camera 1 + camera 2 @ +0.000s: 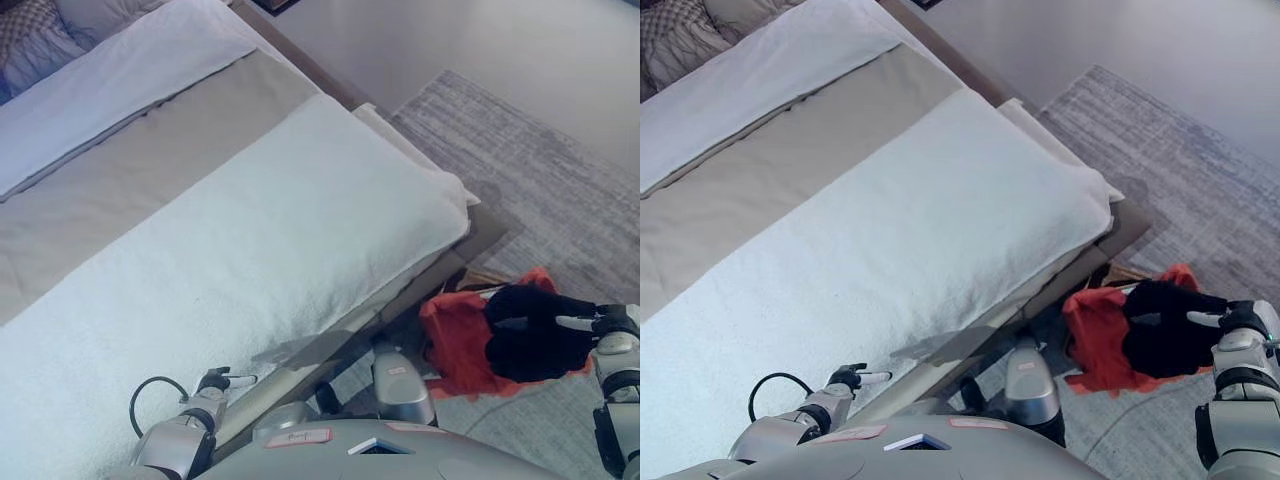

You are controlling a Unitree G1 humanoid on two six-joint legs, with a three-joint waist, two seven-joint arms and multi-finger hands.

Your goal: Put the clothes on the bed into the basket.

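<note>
- Since the bed [230,230] shows only its white cover, grey blanket and pillows, no loose clothes are visible on it; if something lies beyond the view it could be left behind.
- A red fabric basket stands just off the bed's foot corner, its inside too hidden to call, so contents cannot be told.
- Red basket stands off the bed's foot corner, on the rug [560,170], with a black garment [535,330] held over it.
- Risk: the black garment is loose and draped, so it may slide off and land on the rug, or catch the bed's corner.
- Right robot hand [1240,322] is at the black garment, far side from the bed; its fingers are closed on it.
- Left robot hand [222,381] sits at the bed's near edge, fingers loosely out, holding nothing.
</note>
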